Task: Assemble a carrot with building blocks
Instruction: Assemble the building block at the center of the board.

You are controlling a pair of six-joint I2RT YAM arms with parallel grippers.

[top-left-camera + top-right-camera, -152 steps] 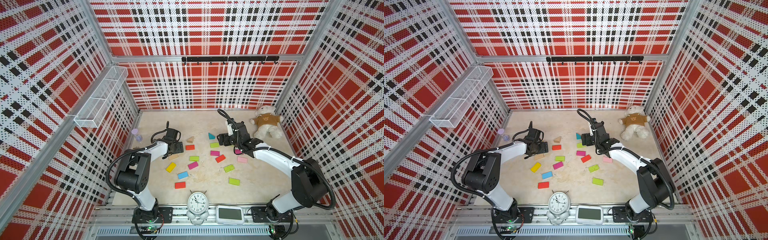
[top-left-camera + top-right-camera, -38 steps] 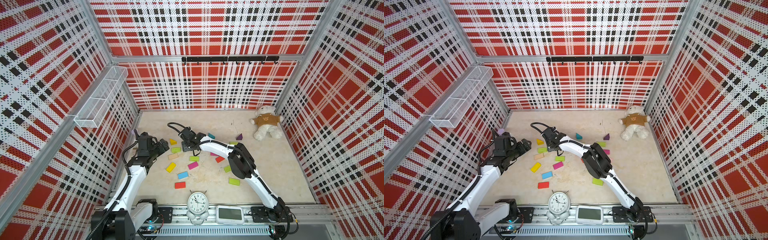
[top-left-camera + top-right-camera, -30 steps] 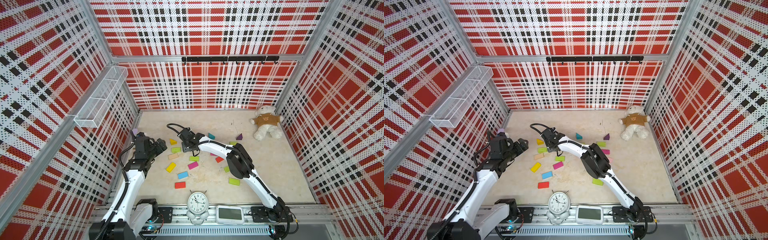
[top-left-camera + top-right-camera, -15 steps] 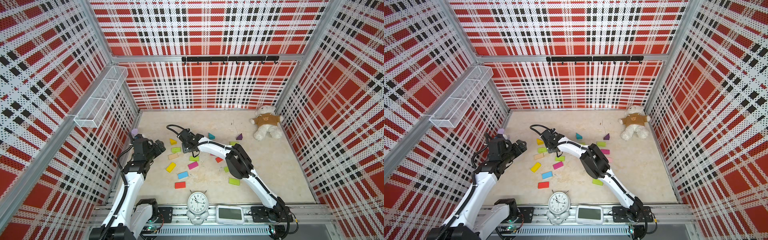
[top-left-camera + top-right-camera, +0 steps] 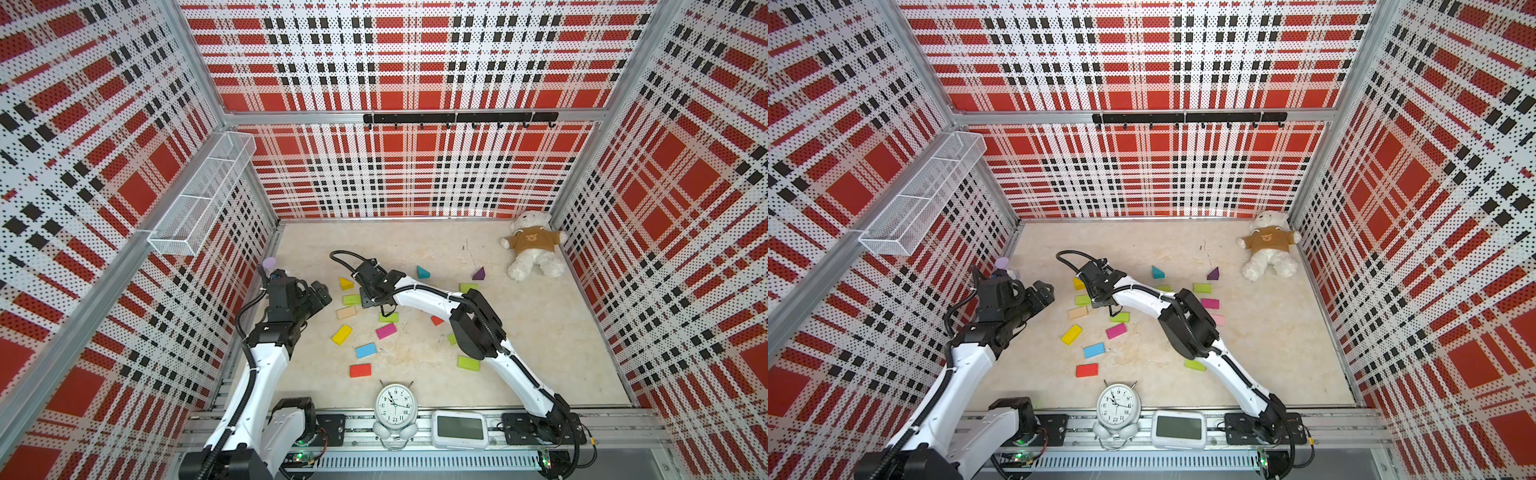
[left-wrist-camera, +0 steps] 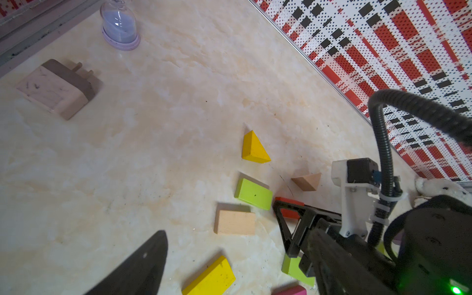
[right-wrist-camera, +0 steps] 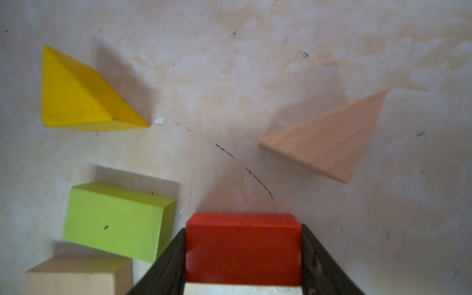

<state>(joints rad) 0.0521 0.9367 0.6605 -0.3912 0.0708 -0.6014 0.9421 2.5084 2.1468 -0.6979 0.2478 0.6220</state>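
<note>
**Top views.** Show the right gripper [image 5: 367,297] stretched low into the scattered building blocks [image 5: 386,330], jaws hidden beneath the wrist, so no telling the grip from here. Show the left gripper [image 5: 318,296] raised to one side of those jaws, spread wide and empty. Reveal no carrot shape so far. Risk, as judged: a clash of arms on any left reach into the same cluster.

**Left wrist view.** Catches both fingers [image 6: 145,258] of the wide left gripper with nothing against them. Shows a red block [image 6: 290,200] between the right jaws, poking just past the tips, low over the table [image 6: 153,153]; touching it or clear, impossible to say. Places a lime block [image 6: 253,193] just outside the nearer jaw, a tan block [image 6: 235,222] beside that, a yellow wedge [image 6: 254,149] farther out, and a tan wedge [image 6: 307,181] ahead of the tips.

**Right wrist view.** Shows the jaws closed at middling width on the red block [image 7: 242,245], fingers [image 7: 173,255] flat against both sides. Puts the lime block [image 7: 115,222] almost against one jaw's outer face. Risks, as judged:
- dragging or spinning the lime block on a sideways sweep, owing to that closeness;
- slipping or tilting of the smooth painted red block under a light squeeze;
- knocking the tan wedge [image 7: 324,143] on a forward push.
</note>
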